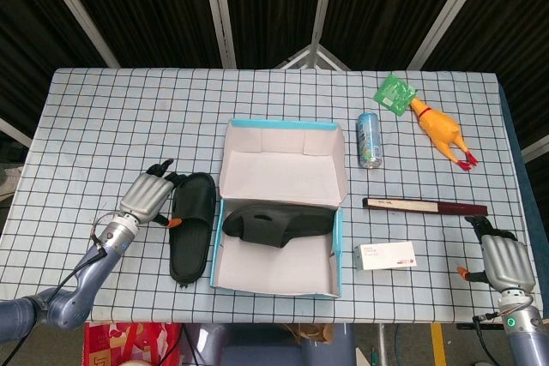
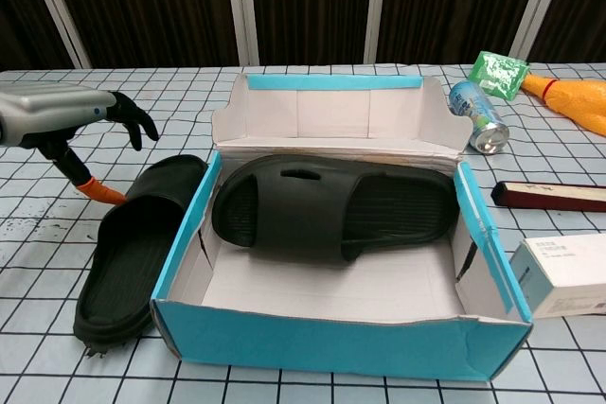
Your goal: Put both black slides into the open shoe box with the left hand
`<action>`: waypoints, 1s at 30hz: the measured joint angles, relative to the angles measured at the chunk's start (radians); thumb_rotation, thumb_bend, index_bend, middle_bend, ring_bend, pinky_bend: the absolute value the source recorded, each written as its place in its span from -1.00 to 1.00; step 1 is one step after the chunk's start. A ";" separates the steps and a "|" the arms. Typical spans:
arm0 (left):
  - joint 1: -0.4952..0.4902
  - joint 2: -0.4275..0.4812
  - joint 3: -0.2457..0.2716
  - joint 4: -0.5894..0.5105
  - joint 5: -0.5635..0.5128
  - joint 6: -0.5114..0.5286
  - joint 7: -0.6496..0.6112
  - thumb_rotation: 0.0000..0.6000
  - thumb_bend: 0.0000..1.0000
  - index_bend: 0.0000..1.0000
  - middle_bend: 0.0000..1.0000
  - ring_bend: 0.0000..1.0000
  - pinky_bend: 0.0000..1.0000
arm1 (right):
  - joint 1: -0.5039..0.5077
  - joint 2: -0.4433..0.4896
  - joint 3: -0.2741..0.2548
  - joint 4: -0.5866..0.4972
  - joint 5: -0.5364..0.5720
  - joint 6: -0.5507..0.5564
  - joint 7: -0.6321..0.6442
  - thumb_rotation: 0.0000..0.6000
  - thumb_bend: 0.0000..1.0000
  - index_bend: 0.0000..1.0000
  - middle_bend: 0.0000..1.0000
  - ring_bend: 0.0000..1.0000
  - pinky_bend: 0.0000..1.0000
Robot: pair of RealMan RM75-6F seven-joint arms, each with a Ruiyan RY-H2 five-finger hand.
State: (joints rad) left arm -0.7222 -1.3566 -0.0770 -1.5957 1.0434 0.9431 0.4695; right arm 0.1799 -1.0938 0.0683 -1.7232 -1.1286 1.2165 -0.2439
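Inside the open shoe box (image 1: 330, 179), one black slide (image 1: 276, 224) already lies on the cardboard floor, leaving half the job. Beside the box, the second slide (image 1: 191, 225) rests on the table, just right of the left hand (image 1: 147, 195), whose fingers are spread and empty, orange thumb tip near its edge.

Silver left hand (image 1: 147, 196), black fingers, orange thumb tip
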 measured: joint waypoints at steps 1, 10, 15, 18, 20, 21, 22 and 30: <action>-0.001 -0.003 0.001 0.002 -0.001 -0.001 0.002 0.52 -0.62 -0.57 -0.48 -0.99 -0.71 | 0.000 0.001 -0.001 -0.001 -0.001 0.001 0.000 1.00 -0.64 -0.67 -0.71 -0.40 -0.52; -0.014 -0.037 0.000 0.037 -0.028 -0.015 0.017 0.53 -0.62 -0.50 -0.47 -0.99 -0.72 | -0.001 0.001 -0.002 -0.002 -0.004 0.004 0.000 1.00 -0.64 -0.67 -0.71 -0.40 -0.52; -0.027 -0.061 -0.005 0.063 -0.051 -0.028 0.027 0.51 -0.58 -0.47 -0.45 -0.99 -0.72 | 0.000 0.000 -0.003 -0.001 -0.006 0.004 -0.002 1.00 -0.64 -0.67 -0.71 -0.40 -0.52; -0.034 -0.074 -0.011 0.072 -0.064 -0.032 0.031 0.51 -0.57 -0.45 -0.43 -0.99 -0.72 | 0.000 -0.001 -0.003 -0.001 -0.007 0.006 -0.003 1.00 -0.64 -0.67 -0.71 -0.40 -0.52; -0.037 -0.078 -0.013 0.077 -0.071 -0.033 0.034 0.49 -0.57 -0.45 -0.43 -0.99 -0.72 | 0.000 -0.002 -0.003 -0.001 -0.008 0.008 -0.005 1.00 -0.64 -0.67 -0.71 -0.40 -0.52; -0.038 -0.079 -0.014 0.078 -0.075 -0.033 0.035 0.48 -0.57 -0.45 -0.43 -0.99 -0.72 | 0.000 -0.001 -0.004 -0.002 -0.009 0.008 -0.006 1.00 -0.64 -0.67 -0.71 -0.40 -0.52; -0.039 -0.080 -0.014 0.079 -0.081 -0.034 0.036 0.47 -0.57 -0.45 -0.43 -0.99 -0.72 | 0.000 -0.002 -0.005 -0.002 -0.009 0.007 -0.006 1.00 -0.64 -0.67 -0.71 -0.40 -0.52; -0.052 -0.079 -0.032 0.069 -0.145 -0.058 0.028 0.39 -0.57 -0.48 -0.46 -0.99 -0.75 | 0.003 -0.004 -0.006 -0.002 -0.008 0.003 -0.012 1.00 -0.64 -0.67 -0.71 -0.40 -0.52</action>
State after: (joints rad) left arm -0.7742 -1.4352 -0.1086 -1.5267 0.8987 0.8852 0.4979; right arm 0.1829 -1.0979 0.0622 -1.7247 -1.1369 1.2192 -0.2555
